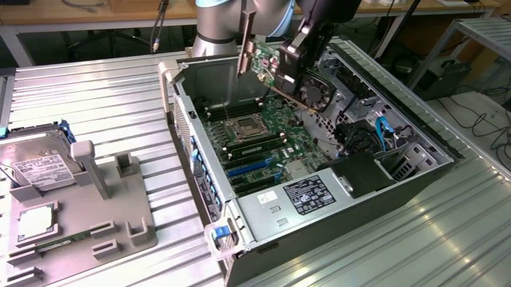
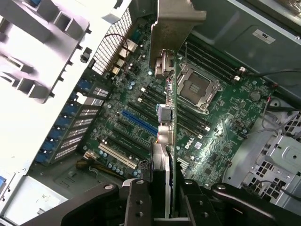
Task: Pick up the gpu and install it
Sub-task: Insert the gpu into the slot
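Gpu (image 1: 262, 61) (image 2: 170, 117) hangs edge-down, silver bracket uppermost, over the motherboard (image 1: 267, 149) inside the open computer case (image 1: 435, 140). The gripper (image 1: 281, 70) (image 2: 164, 207) has its jaws partly closed, clamping the card's middle.

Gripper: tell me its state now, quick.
The gripper is shut on the gpu, holding it edge-on above the motherboard.

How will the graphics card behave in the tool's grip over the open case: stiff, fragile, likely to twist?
Probably stiff: the graphics card extends straight, edge-on, from the tool. Likely light, but its metal bracket sits at the far end, so it may pivot if nudged. Probably fragile: bare components stand on its green board.
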